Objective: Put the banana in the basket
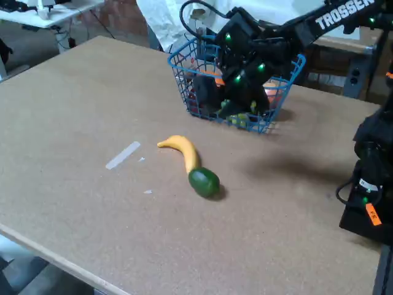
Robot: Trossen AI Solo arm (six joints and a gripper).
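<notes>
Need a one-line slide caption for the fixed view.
Banana lies on the table touching a green fruit; arm hangs in front of the blue basket.

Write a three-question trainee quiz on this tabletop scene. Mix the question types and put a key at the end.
1. True or false: the banana already lies inside the basket.
2. Multiple choice: what lies at the banana's lower end in the fixed view? A) a red cup B) a dark green oval fruit C) a spoon
3. Fill the gap: the gripper is in front of the ____, not over it.

Key:
1. False. It lies on the table, in front of the basket.
2. B. The two look to be touching.
3. Basket. Whether its jaws are open or shut cannot be told from this view.
</notes>
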